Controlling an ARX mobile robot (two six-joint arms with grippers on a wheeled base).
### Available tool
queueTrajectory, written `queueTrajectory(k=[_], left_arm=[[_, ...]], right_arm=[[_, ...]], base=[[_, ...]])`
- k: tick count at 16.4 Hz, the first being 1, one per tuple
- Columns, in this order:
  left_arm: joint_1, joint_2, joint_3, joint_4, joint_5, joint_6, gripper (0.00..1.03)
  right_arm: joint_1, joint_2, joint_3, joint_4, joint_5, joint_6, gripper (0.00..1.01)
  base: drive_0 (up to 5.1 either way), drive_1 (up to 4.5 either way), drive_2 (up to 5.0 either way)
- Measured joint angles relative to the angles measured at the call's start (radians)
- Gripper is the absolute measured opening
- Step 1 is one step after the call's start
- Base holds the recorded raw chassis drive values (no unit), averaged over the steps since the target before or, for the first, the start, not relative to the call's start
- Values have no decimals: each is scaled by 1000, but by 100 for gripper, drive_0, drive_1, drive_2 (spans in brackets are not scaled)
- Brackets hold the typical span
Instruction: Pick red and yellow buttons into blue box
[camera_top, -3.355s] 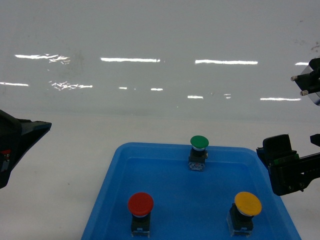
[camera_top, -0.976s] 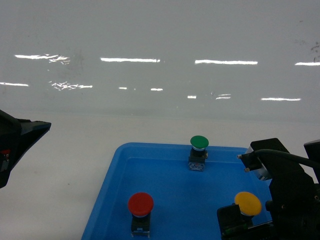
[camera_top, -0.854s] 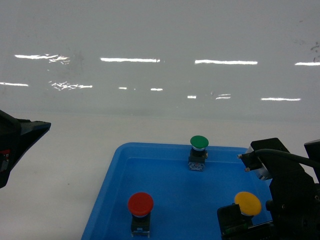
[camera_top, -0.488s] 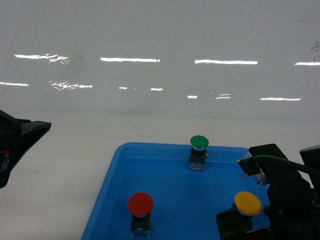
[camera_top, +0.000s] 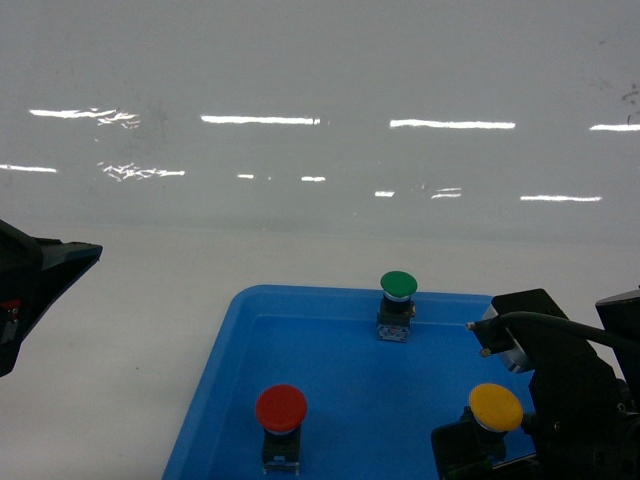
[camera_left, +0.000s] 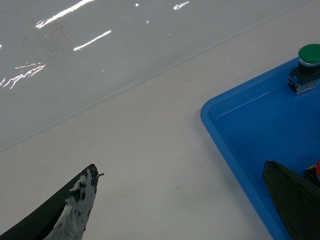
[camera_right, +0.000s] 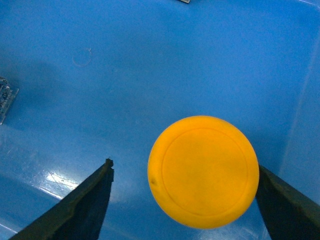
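The yellow button (camera_top: 496, 407) stands near the right side of a shallow blue tray (camera_top: 240, 300), and the red button (camera_top: 281, 408) near its front left. My right gripper (camera_right: 184, 167) is open and straddles the yellow cap (camera_right: 203, 171): the right finger is at the cap's edge, the left finger stands clear of it. In the head view, that gripper (camera_top: 490, 445) is low over the tray. My left gripper (camera_left: 180, 170) is open over bare table left of the tray, holding nothing. A sliver of the red cap (camera_left: 318, 169) shows behind its right finger. The blue box is out of view.
A green-capped button (camera_top: 398, 284) stands at the tray's far edge, also visible in the left wrist view as the green button (camera_left: 309, 54). White table surrounds the tray rim (camera_left: 210, 107), with a glossy white wall behind.
My right arm came in from the right edge and down over the tray, bringing its open fingers around the yellow button. The left arm and the buttons have stayed put.
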Motion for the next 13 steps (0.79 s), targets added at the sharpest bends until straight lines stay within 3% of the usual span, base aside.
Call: queueTrajectory(k=[2,5,7,12,13], left_arm=[[0,0,0,0,0,0,98],[0,0,0,0,0,0,98],[0,0,0,0,0,0,98],[0,0,0,0,0,0,98],[0,0,0,0,0,0,98]], right_arm=[[0,0,0,0,0,0,67],[0,0,0,2,0,-2,29],[0,0,0,3,0,-3,23],[0,-5,0,3,3,-3,22],[0,-14,-6,11,24,-8,22]], base=[[0,0,0],[0,0,0],[0,0,0],[0,0,0],[0,0,0]])
